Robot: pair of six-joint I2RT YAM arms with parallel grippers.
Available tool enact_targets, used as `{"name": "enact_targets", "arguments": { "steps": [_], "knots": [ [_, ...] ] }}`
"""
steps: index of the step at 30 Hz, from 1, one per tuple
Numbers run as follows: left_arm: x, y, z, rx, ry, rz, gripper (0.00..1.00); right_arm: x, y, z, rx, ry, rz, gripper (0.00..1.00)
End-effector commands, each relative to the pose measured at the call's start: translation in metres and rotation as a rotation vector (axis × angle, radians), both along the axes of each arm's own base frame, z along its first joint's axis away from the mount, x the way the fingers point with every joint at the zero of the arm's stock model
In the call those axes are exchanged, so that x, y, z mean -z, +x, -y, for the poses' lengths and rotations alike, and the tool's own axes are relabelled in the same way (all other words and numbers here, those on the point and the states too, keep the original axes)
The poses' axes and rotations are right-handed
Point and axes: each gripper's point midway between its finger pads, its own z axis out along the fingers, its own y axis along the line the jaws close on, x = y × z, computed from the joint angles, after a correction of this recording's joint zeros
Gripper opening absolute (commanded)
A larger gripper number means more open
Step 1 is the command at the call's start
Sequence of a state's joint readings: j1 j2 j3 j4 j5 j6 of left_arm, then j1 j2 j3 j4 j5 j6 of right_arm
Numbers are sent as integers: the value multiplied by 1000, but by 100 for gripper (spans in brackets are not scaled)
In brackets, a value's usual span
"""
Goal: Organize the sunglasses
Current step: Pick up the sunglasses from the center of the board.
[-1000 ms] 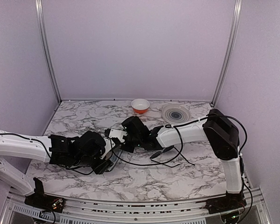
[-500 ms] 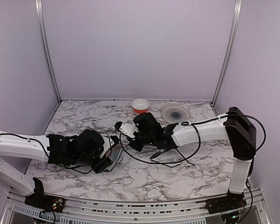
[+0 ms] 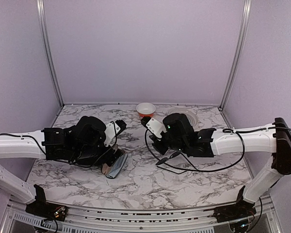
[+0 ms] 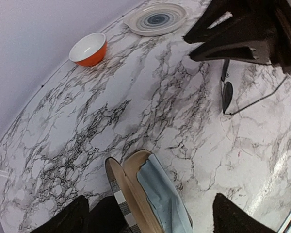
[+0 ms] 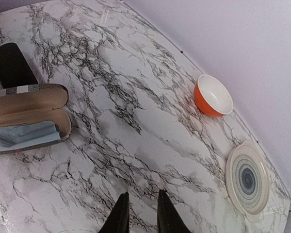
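Left gripper (image 4: 153,201) stands released, its fingers wide to either side of the open plaid case (image 4: 131,179), which lies on the marble table (image 4: 150,111) with a pale blue cloth (image 4: 160,194) inside. Beyond it the sunglasses (image 4: 227,95) lie flat on the table, apart from the case, close beneath the right gripper (image 5: 142,195); we note its jaws narrowly parted, grasping nothing. A black cable (image 3: 189,170) loops beside them. At the far edge: an orange bowl (image 4: 88,48), then a ringed plate (image 4: 155,18).

Glossy marble-look table (image 4: 150,111); plaid fabric case (image 4: 118,190); wire-framed sunglasses (image 4: 226,94)
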State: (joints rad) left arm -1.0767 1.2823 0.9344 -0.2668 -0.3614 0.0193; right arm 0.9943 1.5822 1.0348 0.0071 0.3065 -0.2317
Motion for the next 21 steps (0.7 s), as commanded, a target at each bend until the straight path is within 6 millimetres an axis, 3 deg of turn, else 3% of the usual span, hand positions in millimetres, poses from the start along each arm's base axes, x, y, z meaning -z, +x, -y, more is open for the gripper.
{"name": "enact_targets", "arguments": {
  "steps": [1, 3, 6, 10, 16, 21],
  "knots": [
    [-15, 23, 7, -24, 4, 88, 99, -20, 6, 38, 168, 48, 45, 21],
    [-23, 29, 13, -28, -18, 109, 99, -28, 7, 54, 231, 56, 70, 23],
    [-32, 37, 23, -38, -52, 130, 99, -39, 7, 78, 320, 78, 86, 36],
    [-39, 49, 32, -83, -92, 134, 99, -45, 10, 108, 388, 126, 61, 43],
    [-36, 70, 40, -136, -187, 83, 99, -44, 19, 155, 445, 210, -32, 44],
    [-33, 70, 55, -69, -220, 17, 99, -35, 14, 171, 405, 276, -137, 44]
  ]
}}
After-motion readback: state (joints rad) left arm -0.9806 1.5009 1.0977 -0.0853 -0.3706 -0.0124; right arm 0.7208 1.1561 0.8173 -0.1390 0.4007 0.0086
